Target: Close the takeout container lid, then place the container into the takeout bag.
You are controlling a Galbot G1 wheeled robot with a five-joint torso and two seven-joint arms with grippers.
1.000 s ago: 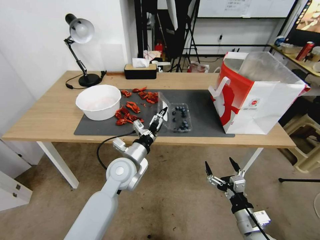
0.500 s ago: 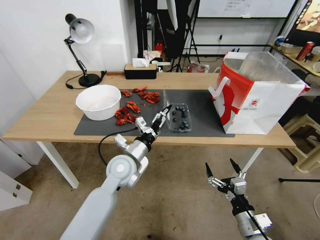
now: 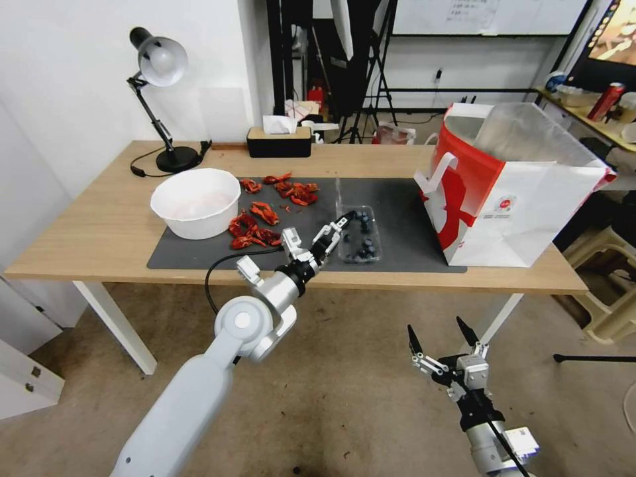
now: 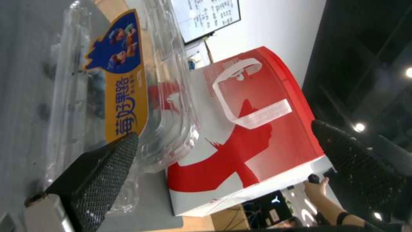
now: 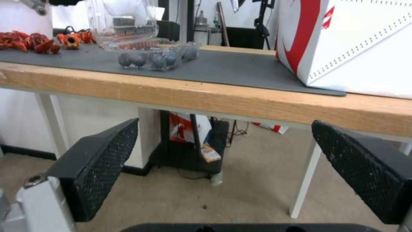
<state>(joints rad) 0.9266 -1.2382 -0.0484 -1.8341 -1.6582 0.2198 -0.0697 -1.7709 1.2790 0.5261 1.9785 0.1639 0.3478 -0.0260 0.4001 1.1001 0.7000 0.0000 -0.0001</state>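
A small clear plastic takeout container (image 3: 358,241) of dark blueberries sits on a grey mat (image 3: 397,205) near the front edge of a wooden desk (image 3: 106,225). Its hinged lid (image 3: 338,199) stands roughly upright, not yet closed. The left claw (image 3: 336,228) is at the box's left side with its fingers spread apart, one dark fingertip (image 4: 107,167) against the clear lid. The right claw (image 3: 442,339) is just in front of the desk's front edge, fingers splayed and gripping nothing.

To the right on the desk, apart from the box, stands the takeout bag (image 3: 510,192), red and white with white handles and a silvery lining, its mouth open.

The box looks light, thin and springy, likely slippery and easy to crush; a gentle push on the lid's upper edge, then a hold across the closed sides, seems safest.

In the left wrist view, the lid carries a yellow label (image 4: 126,103) with blue Chinese characters and a blue cartoon sticker; the writing is too small to read surely.
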